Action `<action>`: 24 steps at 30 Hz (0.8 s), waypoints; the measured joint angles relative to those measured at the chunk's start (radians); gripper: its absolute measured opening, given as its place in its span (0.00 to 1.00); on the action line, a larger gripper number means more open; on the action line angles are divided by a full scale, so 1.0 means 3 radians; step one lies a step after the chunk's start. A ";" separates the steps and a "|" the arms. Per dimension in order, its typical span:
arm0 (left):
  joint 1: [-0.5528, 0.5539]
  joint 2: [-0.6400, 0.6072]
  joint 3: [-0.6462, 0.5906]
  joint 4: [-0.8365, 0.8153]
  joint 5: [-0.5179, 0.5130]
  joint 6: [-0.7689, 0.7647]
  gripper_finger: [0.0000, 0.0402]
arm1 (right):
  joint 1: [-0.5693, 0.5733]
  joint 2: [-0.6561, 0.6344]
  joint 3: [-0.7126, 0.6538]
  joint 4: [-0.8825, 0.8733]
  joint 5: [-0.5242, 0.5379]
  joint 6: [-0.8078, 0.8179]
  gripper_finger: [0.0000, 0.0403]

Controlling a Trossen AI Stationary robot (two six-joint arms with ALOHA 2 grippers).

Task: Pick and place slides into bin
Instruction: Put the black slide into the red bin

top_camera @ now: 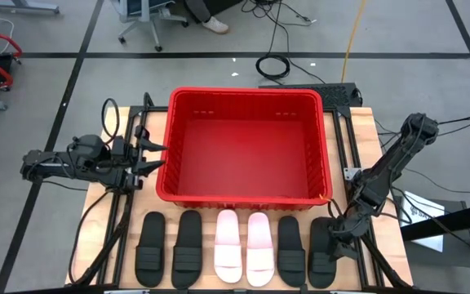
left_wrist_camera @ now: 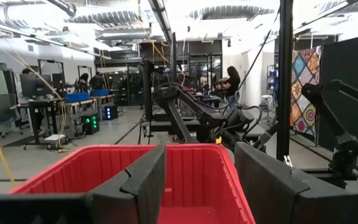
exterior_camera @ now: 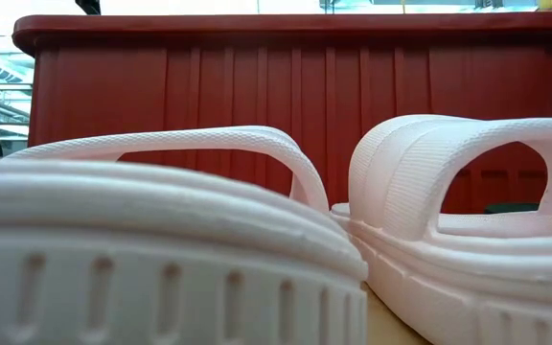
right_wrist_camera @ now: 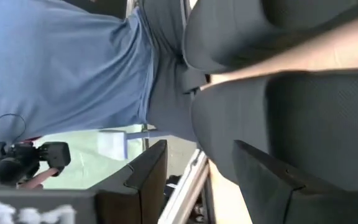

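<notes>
Six slides lie in a row along the table's near edge, soles down: two black [top_camera: 149,249] [top_camera: 188,249], two pale pink [top_camera: 228,245] [top_camera: 259,247], two black [top_camera: 290,245] [top_camera: 323,260]. The red bin [top_camera: 170,147] stands behind them in the middle of the table. My right gripper [top_camera: 334,231] is open and low over the strap of the rightmost black slide [right_wrist_camera: 303,124]; no touch shows. My left gripper [top_camera: 148,155] waits open beside the bin's left wall, pointing across the bin [left_wrist_camera: 92,168]. The low view shows the pink slides [exterior_camera: 468,192] before the bin's wall [exterior_camera: 295,86].
The bin's inside shows bare red floor. Black frame rails [top_camera: 343,147] run along both sides of the wooden table [top_camera: 357,122]. A person in a blue shirt [right_wrist_camera: 67,68] stands past the table's near edge. Cables and a chair lie on the floor beyond the table.
</notes>
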 joint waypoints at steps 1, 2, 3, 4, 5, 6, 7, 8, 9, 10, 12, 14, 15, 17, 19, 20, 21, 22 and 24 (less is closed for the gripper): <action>0.0000 0.0005 0.0000 -0.0004 0.0000 0.0002 0.49 | 0.0017 0.0001 -0.0028 -0.0014 0.0038 0.0000 0.42; -0.0001 0.0019 0.0000 0.0003 -0.0001 0.0002 0.49 | 0.0027 0.0002 -0.0049 -0.0023 0.0048 0.0001 0.42; -0.0001 0.0033 0.0000 0.0010 -0.0001 0.0002 0.49 | 0.0027 0.0004 -0.0059 -0.0024 0.0048 0.0000 0.42; 0.0000 0.0042 0.0000 0.0003 -0.0001 0.0002 0.49 | 0.0025 0.0001 -0.0064 -0.0022 0.0048 -0.0002 0.42; 0.0000 0.0043 -0.0001 -0.0006 -0.0001 0.0004 0.49 | 0.0025 0.0000 -0.0064 -0.0021 0.0049 -0.0006 0.42; 0.0000 0.0062 -0.0001 -0.0003 -0.0001 0.0013 0.49 | 0.0025 0.0000 -0.0064 -0.0021 0.0061 -0.0030 0.42; 0.0000 0.0080 -0.0001 0.0002 -0.0001 0.0017 0.49 | 0.0025 -0.0002 -0.0065 -0.0023 0.0098 -0.0064 0.42; -0.0001 0.0092 -0.0001 0.0012 -0.0001 0.0020 0.49 | 0.0025 -0.0011 -0.0067 -0.0027 0.0135 -0.0102 0.42; 0.0000 0.0098 -0.0001 0.0001 -0.0001 0.0022 0.49 | 0.0025 -0.0017 -0.0068 -0.0038 0.0175 -0.0130 0.42; -0.0001 0.0118 -0.0001 -0.0003 -0.0001 0.0024 0.49 | 0.0024 -0.0019 -0.0068 -0.0057 0.0214 -0.0141 0.42; 0.0000 0.0156 -0.0001 0.0011 -0.0001 0.0026 0.49 | 0.0023 -0.0017 -0.0068 -0.0192 0.0228 -0.0123 0.42; 0.0000 0.0185 -0.0001 0.0000 -0.0002 0.0026 0.49 | 0.0025 -0.0001 -0.0068 -0.0344 0.0219 -0.0061 0.42; 0.0000 0.0198 -0.0001 0.0001 -0.0001 0.0026 0.49 | 0.0026 0.0007 -0.0068 -0.0386 0.0210 -0.0044 0.42; -0.0001 0.0223 -0.0001 0.0003 -0.0001 0.0028 0.49 | 0.0049 0.0006 -0.0070 -0.0408 0.0208 -0.0049 0.42; -0.0001 0.0226 -0.0001 0.0001 -0.0003 0.0043 0.49 | 0.0057 0.0006 -0.0070 -0.0379 0.0213 -0.0079 0.42; 0.0000 0.0230 -0.0001 0.0001 -0.0003 0.0053 0.49 | 0.0057 0.0006 -0.0070 -0.0382 0.0212 -0.0078 0.42; 0.0000 0.0239 -0.0001 0.0002 -0.0003 0.0053 0.49 | 0.0057 0.0006 -0.0070 -0.0385 0.0212 -0.0065 0.42; 0.0000 0.0240 -0.0001 0.0005 -0.0003 0.0053 0.49 | 0.0061 0.0008 -0.0070 -0.0386 0.0214 -0.0038 0.42; 0.0000 0.0242 -0.0001 0.0007 -0.0003 0.0053 0.49 | 0.0069 0.0029 -0.0070 -0.0383 0.0225 -0.0009 0.42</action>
